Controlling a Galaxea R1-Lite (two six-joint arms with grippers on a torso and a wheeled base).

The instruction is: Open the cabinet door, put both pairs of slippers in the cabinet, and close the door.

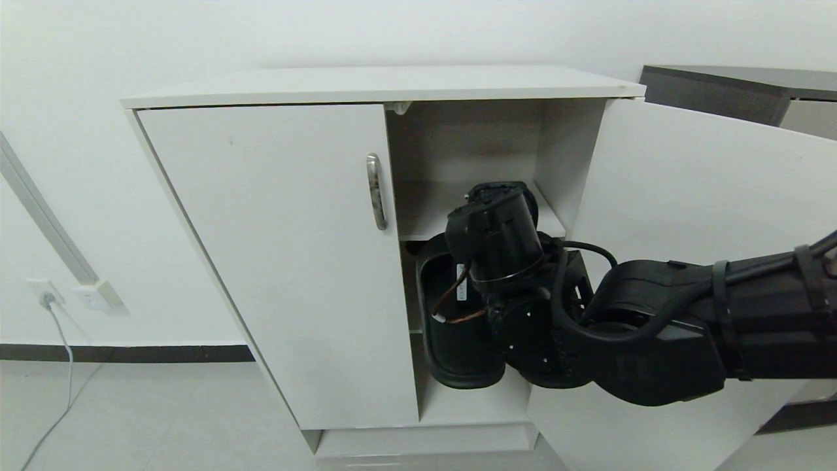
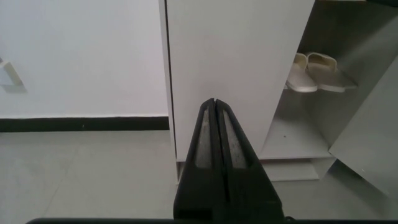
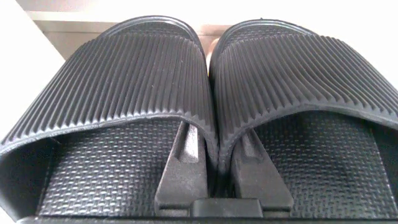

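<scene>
Slippers [image 1: 452, 337] in cabinet [image 1: 379, 84] opening, below shelf [image 1: 425, 209]

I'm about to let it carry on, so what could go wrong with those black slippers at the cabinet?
The right gripper pinches the black slippers only by their adjoining inner edges, so one might slip free. They are close to the closed left door, whose edge could snag them.

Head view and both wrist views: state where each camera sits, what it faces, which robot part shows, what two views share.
Head view: on the head, facing down at the cabinet; right arm shows.
Left wrist view: on that wrist, facing the cabinet past the shut left gripper.
Right wrist view: on that wrist, facing black slippers in the right gripper.
Shared: cabinet, in head and left wrist views.
</scene>
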